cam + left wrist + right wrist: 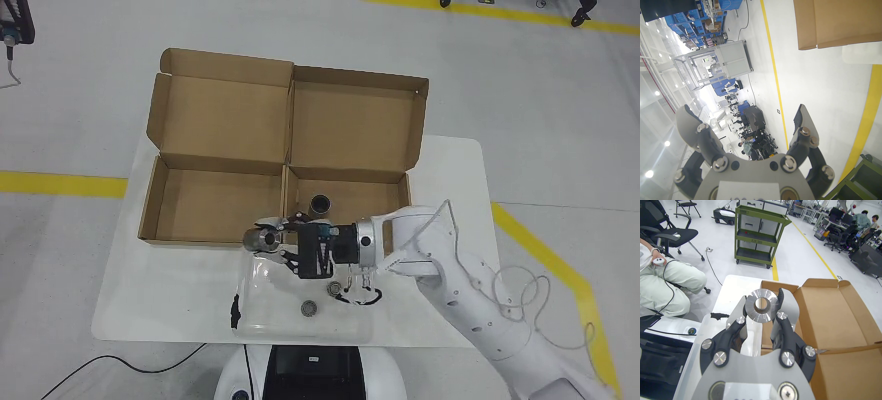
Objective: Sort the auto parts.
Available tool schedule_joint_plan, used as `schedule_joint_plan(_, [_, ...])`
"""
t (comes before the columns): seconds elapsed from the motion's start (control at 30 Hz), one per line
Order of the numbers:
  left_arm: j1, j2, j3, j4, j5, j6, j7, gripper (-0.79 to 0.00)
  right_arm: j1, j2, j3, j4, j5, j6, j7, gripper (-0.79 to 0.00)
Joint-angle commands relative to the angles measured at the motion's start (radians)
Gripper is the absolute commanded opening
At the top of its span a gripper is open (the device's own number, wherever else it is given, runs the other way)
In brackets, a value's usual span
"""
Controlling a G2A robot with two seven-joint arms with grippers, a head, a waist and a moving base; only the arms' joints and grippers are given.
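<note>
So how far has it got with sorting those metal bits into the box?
Early days, it seems. Done: one dark ring lies in the cardboard box's right compartment. In hand: the right gripper's fingers grip a silver ring by the box's front wall. Left: a round part, and what looks like a second part, lie in the clear tray.

Top view: high up, straight down on desk (450, 180) and box (220, 120). Right wrist: close behind right pincer (762, 296), facing across desk and box toward the room. Left wrist: behind left pincer (743, 108), facing floor and far room. All three share the box.
</note>
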Motion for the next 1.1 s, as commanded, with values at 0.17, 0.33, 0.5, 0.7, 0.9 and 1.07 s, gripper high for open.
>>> schedule_joint_plan(0.17, [0.000,0.000,0.000,0.000,0.000,0.000,0.000,0.000,0.012,-0.017,-0.002,0.062,-0.002,0.004,-0.210,-0.785])
schedule_joint_plan(0.33, [0.000,0.000,0.000,0.000,0.000,0.000,0.000,0.000,-0.015,-0.017,0.039,0.135,-0.014,-0.067,-0.454,-0.785])
schedule_joint_plan(0.5, [0.000,0.000,0.000,0.000,0.000,0.000,0.000,0.000,-0.036,-0.013,0.074,0.173,-0.076,-0.114,-0.595,-0.785])
schedule_joint_plan(0.7, [0.000,0.000,0.000,0.000,0.000,0.000,0.000,0.000,-0.082,-0.002,0.126,0.182,-0.144,-0.117,-0.699,-0.785])
schedule_joint_plan(0.9, [0.000,0.000,0.000,0.000,0.000,0.000,0.000,0.000,-0.124,0.008,0.170,0.172,-0.167,-0.114,-0.742,-0.785])
schedule_joint_plan(1.07, [0.000,0.000,0.000,0.000,0.000,0.000,0.000,0.000,-0.172,0.014,0.215,0.152,-0.163,-0.088,-0.844,-0.785])
